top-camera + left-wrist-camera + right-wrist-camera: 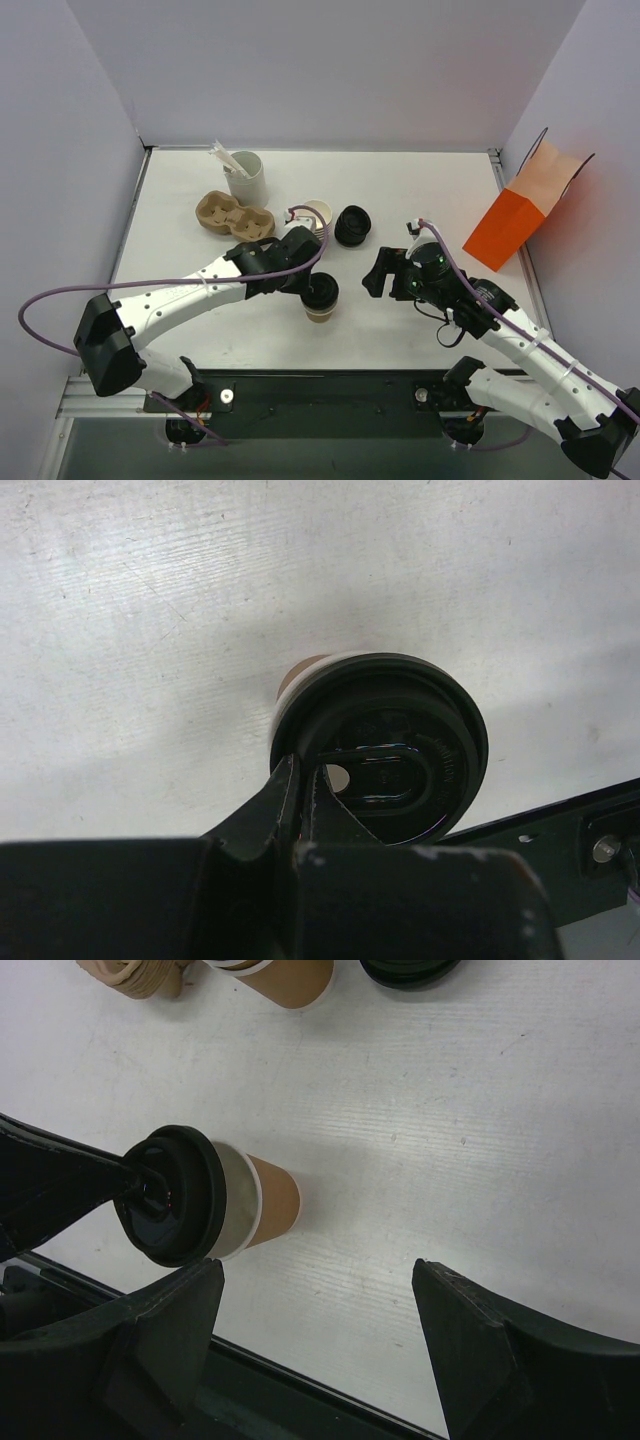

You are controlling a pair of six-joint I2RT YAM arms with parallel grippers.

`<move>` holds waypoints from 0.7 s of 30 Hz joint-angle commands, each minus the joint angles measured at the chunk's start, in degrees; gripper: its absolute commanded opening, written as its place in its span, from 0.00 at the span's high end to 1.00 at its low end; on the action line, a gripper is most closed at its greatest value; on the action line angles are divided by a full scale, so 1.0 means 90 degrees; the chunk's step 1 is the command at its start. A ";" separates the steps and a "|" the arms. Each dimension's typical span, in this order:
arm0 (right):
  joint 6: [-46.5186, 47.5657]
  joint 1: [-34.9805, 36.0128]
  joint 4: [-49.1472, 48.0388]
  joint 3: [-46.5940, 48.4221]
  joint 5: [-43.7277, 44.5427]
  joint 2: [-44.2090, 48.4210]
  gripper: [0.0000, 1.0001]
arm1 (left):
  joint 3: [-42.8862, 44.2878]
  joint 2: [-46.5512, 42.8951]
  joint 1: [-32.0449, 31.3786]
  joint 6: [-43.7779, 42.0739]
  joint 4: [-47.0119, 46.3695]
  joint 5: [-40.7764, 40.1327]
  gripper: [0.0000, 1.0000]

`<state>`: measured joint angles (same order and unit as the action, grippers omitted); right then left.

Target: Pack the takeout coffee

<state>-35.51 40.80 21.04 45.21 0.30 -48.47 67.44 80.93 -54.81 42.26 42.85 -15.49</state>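
Top external view: the takeout coffee (320, 298) stands upright at the near middle of the counter (420, 190), lid on. The left gripper (312, 287) is fully closed and holds nothing; its tips rest on the lid from the left. The right gripper (384, 276) stands just to the right of the cup, apart from it, jaws spread wide and empty. Behind the cup stand a stack of lidless cups (312, 214) and a pile of loose lids (352, 225). Further left are a pulp cup carrier (234, 217) and a white pot (246, 178) holding sticks. An orange paper bag (518, 215), mouth open, leans at the right edge, well apart from the cup. Nothing lies between the cup and the right gripper.

Left wrist view: the closed fingers (290, 790) touch the lid top beside the sip hole; a sliver of tan cup wall shows beyond the rim.

Right wrist view: open counter shows between the two spread fingers (470, 1340), with the cup ahead to the left.

Surface and room: matt white counter with a dark near edge; plain pale walls (330, 60) on three sides.
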 commanded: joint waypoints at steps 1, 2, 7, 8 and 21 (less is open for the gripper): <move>0.0068 -0.0041 0.0065 0.0016 0.0172 0.0044 0.21 | 0.0163 0.0032 -0.0043 -0.0057 0.0122 -0.0184 1.00; 0.0068 -0.0050 0.0065 0.0025 0.0172 0.0034 0.21 | 0.0144 0.0041 -0.0053 -0.0038 0.0122 -0.0193 1.00; 0.0078 -0.0041 0.0045 0.0035 0.0172 -0.0015 0.21 | 0.0085 0.0081 -0.0053 -0.0028 0.0102 -0.0145 1.00; 0.0068 -0.0041 0.0045 0.0045 0.0172 -0.0025 0.21 | 0.0085 0.0100 -0.0063 -0.0028 0.0092 -0.0135 1.00; 0.0019 -0.0041 -0.0003 0.0035 0.0104 -0.0044 0.21 | 0.0036 0.0285 -0.0102 -0.0018 0.0092 -0.0057 1.00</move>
<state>-35.51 40.80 20.99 45.21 0.64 -48.64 67.42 82.89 -55.35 42.30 43.53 -16.03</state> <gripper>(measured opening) 0.789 0.036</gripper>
